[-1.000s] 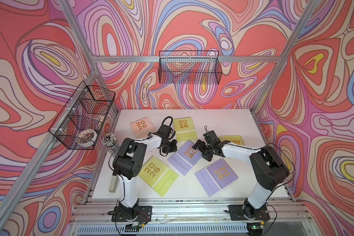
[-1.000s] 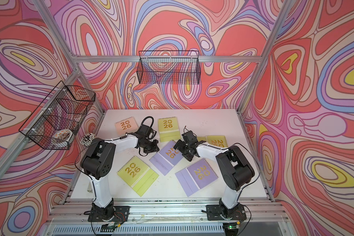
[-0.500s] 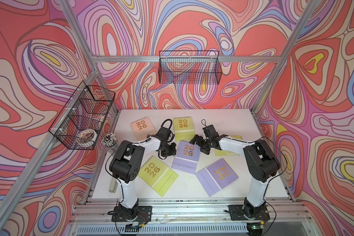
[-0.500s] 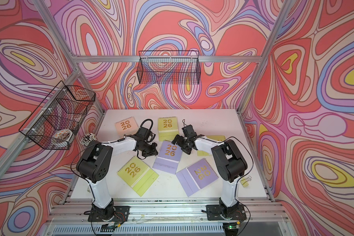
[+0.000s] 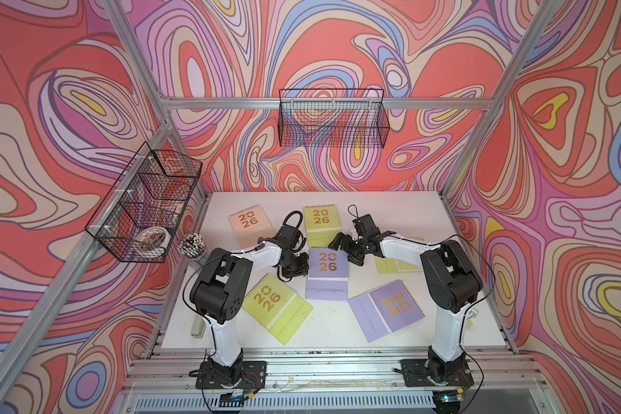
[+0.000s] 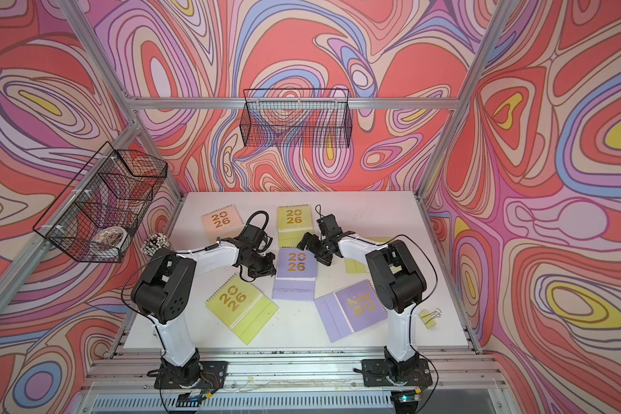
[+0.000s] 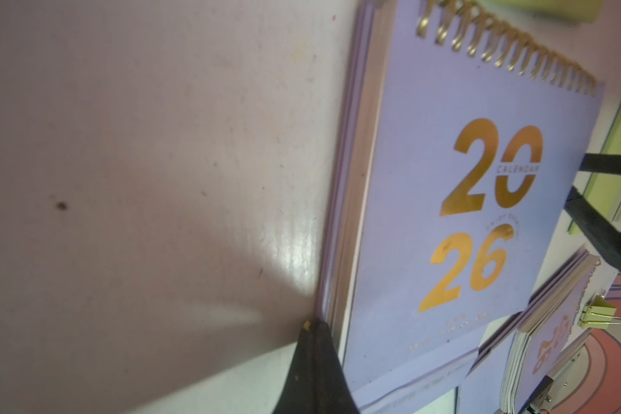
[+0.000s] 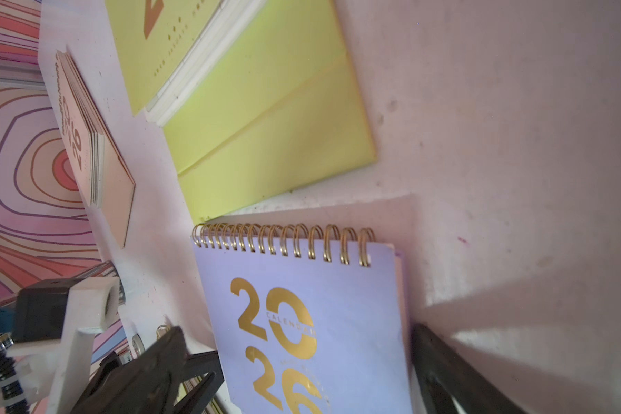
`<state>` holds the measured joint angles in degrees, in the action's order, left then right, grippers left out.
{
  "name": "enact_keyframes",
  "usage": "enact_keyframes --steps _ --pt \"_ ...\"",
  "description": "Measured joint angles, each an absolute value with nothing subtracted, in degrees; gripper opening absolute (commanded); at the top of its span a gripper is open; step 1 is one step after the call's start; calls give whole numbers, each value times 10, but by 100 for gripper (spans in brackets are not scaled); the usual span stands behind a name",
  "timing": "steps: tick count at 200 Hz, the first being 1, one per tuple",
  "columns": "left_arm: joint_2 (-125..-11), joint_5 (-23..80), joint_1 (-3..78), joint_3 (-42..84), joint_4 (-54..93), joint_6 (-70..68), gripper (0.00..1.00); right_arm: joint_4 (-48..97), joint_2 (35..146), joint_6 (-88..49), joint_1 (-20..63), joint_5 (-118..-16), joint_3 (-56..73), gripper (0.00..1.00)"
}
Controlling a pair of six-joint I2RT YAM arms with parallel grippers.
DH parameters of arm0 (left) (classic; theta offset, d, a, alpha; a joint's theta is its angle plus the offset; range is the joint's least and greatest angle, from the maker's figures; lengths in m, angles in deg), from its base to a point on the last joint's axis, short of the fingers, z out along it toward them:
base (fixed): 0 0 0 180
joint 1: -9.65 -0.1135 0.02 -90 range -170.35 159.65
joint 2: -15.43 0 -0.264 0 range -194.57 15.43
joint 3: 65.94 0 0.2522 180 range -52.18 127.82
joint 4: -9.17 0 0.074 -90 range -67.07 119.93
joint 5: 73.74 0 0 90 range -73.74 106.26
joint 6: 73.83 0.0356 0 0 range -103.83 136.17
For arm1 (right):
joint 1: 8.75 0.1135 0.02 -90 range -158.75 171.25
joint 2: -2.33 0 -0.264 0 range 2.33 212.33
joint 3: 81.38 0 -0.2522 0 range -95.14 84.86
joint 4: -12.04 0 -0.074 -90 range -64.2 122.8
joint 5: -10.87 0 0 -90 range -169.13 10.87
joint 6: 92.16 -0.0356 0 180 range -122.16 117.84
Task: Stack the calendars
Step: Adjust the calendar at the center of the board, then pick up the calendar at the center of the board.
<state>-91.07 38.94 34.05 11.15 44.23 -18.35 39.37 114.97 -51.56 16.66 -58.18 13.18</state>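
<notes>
Near the middle of the white worktop (image 5: 391, 211) lies the centre lavender calendar (image 5: 327, 265), flat, cover up, its gold spiral toward the back wall. The left claw (image 5: 303, 267) is pressed together and holds nothing. In the left wrist view its dark tip (image 7: 314, 344) sits right against that calendar's left edge.

The right claw (image 5: 345, 252) is spread wide at the calendar's far right corner. In the right wrist view the lavender cover (image 8: 302, 322) lies between its 2 fingers (image 8: 445, 365); whether they touch it I cannot tell.

The other 5 calendars lie singly on the worktop:
- The peach pink calendar (image 5: 249, 224) is at the back left.
- The back lime green calendar (image 5: 320, 220) is just behind the lavender spiral.
- The front lime green calendar (image 5: 271, 303) is beside the left arm.
- The second lavender calendar (image 5: 391, 308) is at the front right.
- The third lime green calendar (image 5: 397, 265) is partly hidden under the right arm.

A lime binder clip (image 6: 428, 318) rests near the right edge.
</notes>
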Motion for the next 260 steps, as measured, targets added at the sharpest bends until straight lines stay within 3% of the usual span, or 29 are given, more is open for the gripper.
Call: enact_keyframes --steps 58,133,260 --pt "-878 380 344 114 450 -184 0 429 1119 -523 165 -615 137 98" --pt "-816 358 357 166 473 -184 0 495 844 -631 134 -708 292 98" --pt "-948 359 547 295 450 -227 0 722 562 -845 135 -763 500 98"
